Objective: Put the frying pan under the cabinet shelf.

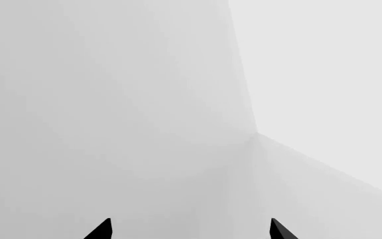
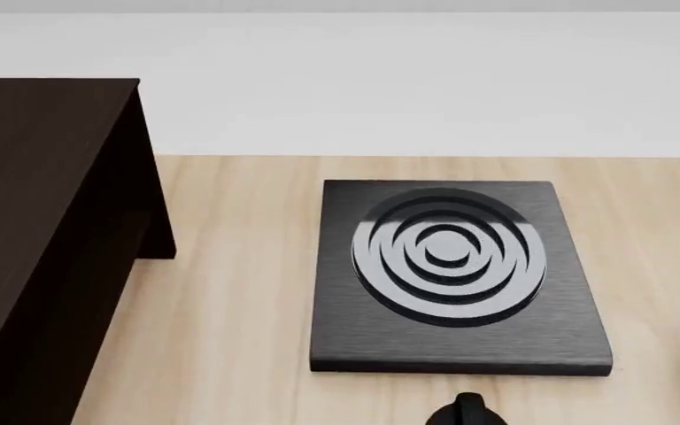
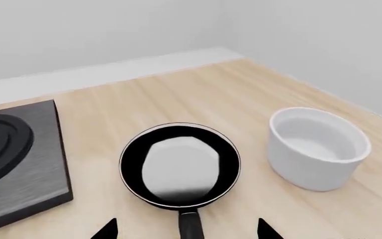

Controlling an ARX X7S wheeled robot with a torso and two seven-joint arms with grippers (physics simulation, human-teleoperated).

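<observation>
The pan (image 3: 179, 166) sits on the desk between burner (image 3: 15, 159) and bowl (image 3: 319, 148), handle running straight back toward the right gripper (image 3: 186, 230). That gripper is wide, empty and nearer. The left gripper (image 1: 189, 230), also wide, faces blank wall. The cabinet (image 2: 45, 230) stands at the desk's left edge.

The left gripper (image 1: 191, 230) shows only two dark fingertips (image 1: 101, 230) in its own wrist view, set well apart, so it stands spread wide with nothing between them. The right gripper (image 3: 185, 230) likewise shows two black fingertips (image 3: 107, 230) held wide apart. In the head view the burner's small rounded black knob pokes up at the lower edge.
</observation>
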